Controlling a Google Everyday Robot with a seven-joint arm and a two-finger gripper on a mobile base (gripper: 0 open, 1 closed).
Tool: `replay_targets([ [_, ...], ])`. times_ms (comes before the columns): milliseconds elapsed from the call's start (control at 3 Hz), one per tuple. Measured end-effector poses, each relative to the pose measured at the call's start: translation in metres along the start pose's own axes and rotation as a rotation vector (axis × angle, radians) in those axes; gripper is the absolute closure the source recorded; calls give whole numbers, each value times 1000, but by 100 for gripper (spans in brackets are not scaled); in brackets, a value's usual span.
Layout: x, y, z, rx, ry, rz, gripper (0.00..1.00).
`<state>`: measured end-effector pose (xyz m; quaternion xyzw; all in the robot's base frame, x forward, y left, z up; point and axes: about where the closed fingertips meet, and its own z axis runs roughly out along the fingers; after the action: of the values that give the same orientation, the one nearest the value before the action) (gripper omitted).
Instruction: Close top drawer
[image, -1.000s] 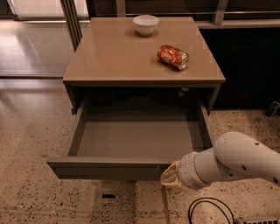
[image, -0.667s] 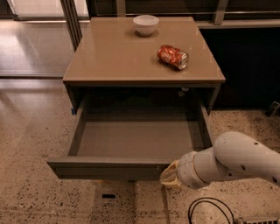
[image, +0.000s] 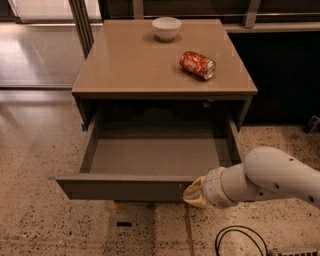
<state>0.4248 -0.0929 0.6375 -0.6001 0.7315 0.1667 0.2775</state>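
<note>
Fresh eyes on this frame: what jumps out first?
The top drawer stands pulled far out, with the gripper low at its front panel, toward the right end. On the cabinet top a red can lies on its side right of centre, and a white bowl sits near the back edge.

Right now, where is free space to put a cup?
Bare: the cabinet top left of the bowl and can, and the open top drawer floor. Crowded: the drawer's front right, where the gripper sits.
</note>
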Motion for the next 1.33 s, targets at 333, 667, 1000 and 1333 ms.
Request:
replay_targets([
  [333,-3,-20,-3,37,-2,1,100],
  [667,-9,-43,-9,113,-34,33,100],
  [1000,-12,-44,-2,103,-27,24,100],
  [1333,-11,-53,6,97,-28,40,100],
])
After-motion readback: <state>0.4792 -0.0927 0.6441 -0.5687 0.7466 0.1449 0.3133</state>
